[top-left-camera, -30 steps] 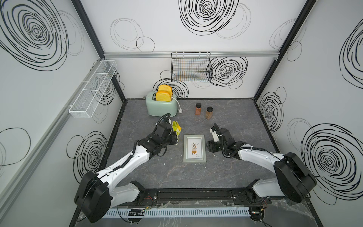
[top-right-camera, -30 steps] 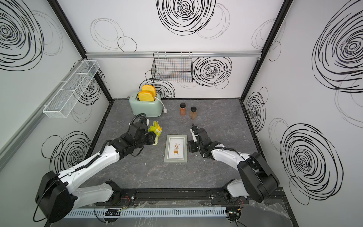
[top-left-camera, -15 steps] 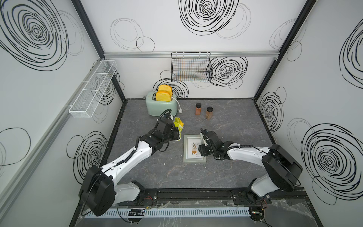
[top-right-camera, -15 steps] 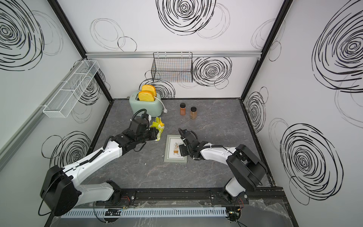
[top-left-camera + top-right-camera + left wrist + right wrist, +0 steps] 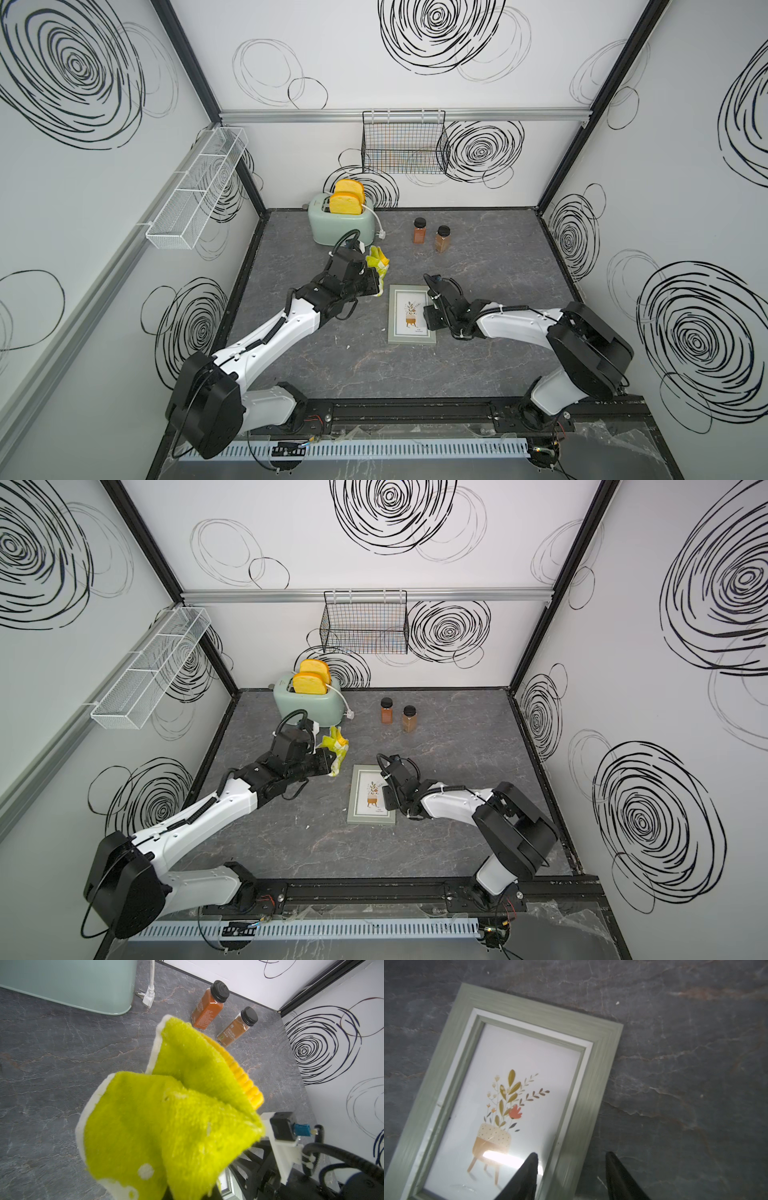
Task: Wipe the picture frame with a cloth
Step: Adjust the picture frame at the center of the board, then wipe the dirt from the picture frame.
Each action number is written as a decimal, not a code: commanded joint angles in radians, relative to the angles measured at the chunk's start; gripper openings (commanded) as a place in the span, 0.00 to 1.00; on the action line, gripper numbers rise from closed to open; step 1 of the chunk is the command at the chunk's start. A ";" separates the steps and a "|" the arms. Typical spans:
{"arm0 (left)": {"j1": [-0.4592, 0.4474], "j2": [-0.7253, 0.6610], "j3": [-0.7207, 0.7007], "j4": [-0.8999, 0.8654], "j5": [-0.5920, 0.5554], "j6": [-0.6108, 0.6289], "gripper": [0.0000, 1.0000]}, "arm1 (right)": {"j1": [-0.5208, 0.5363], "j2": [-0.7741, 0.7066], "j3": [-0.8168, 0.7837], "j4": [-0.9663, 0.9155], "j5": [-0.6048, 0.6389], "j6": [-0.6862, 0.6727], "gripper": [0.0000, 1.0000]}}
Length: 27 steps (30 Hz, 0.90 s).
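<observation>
frame: picture frame (image 5: 411, 314) lies flat, face up, on the dark tabletop (image 5: 498, 266), well in front of the toaster (image 5: 340, 224); drawing side up, glass shows glare in the right wrist view.
cloth: cloth (image 5: 166, 1109) bunched in the left gripper (image 5: 376, 282), clear of the table, just off the frame's far-left corner. Not touching the frame yet.
left pincer: clenched on the cloth; folds hang out past the fingertips, so there is loose fabric to wipe with.
right pincer: right gripper (image 5: 571, 1176) straddles the frame's right rail near the lower end, one finger over the glass, one over the table outside the rail. Jaws apart, gap wider than the rail, no pinch yet as far as I can see.
step in hand: my read is pin the frame, then bring the cloth over.
how to do it well: seat the right fingers on the rail only, keep the inner tip off the glass. Lower the cloth so the fabric lands first, not the gripper. Stroke from the far end toward the near end, light pressure, stop short of the right gripper.
risk: unpinned frame likely slides on the smooth top.
clutter: spice jars (image 5: 430, 237) sit right of the toaster, well clear of the frame.
</observation>
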 commanded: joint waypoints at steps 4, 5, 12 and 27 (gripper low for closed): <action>0.016 0.052 0.081 0.112 0.050 -0.024 0.00 | 0.005 0.036 -0.027 0.013 -0.020 0.039 0.50; 0.018 0.062 0.086 0.122 0.057 -0.032 0.00 | 0.004 0.037 -0.029 0.013 -0.019 0.040 0.49; 0.018 0.178 0.065 0.353 0.162 -0.164 0.00 | 0.004 0.044 -0.046 0.020 -0.017 0.043 0.39; -0.069 0.511 0.161 0.565 0.247 -0.346 0.00 | 0.005 0.075 -0.050 0.013 -0.003 0.073 0.26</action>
